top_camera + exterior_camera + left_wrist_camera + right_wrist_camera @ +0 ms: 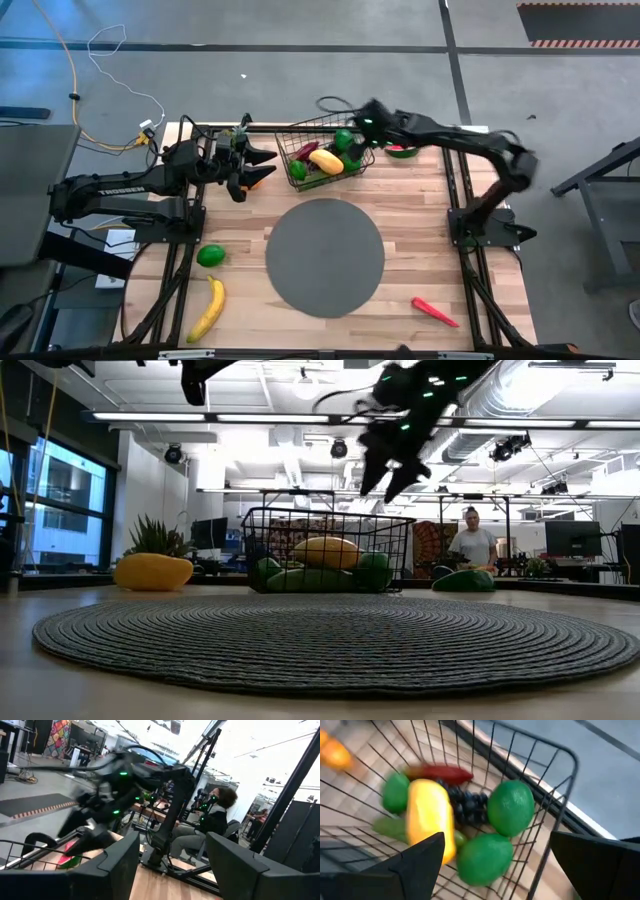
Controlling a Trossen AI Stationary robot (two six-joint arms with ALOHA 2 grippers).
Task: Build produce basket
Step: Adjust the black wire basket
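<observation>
From above, the wire basket [325,152] sits at upper centre of the tabletop [420,230], holding a yellow piece [326,160], limes [345,139] and a thick maroon piece; the right gripper [362,122] hovers over its upper right corner, the left gripper [262,166] just left of it, jaws parted and empty. A watermelon slice [402,151] lies right of the basket, a lime [211,256] and banana [208,308] at lower left, a chilli [434,312] at lower right, beside the grey mat [325,257]. At table height, the right gripper hangs above the basket with jaws spread, holding nothing. Its wrist view adds dark grapes [465,805] among the produce.
</observation>
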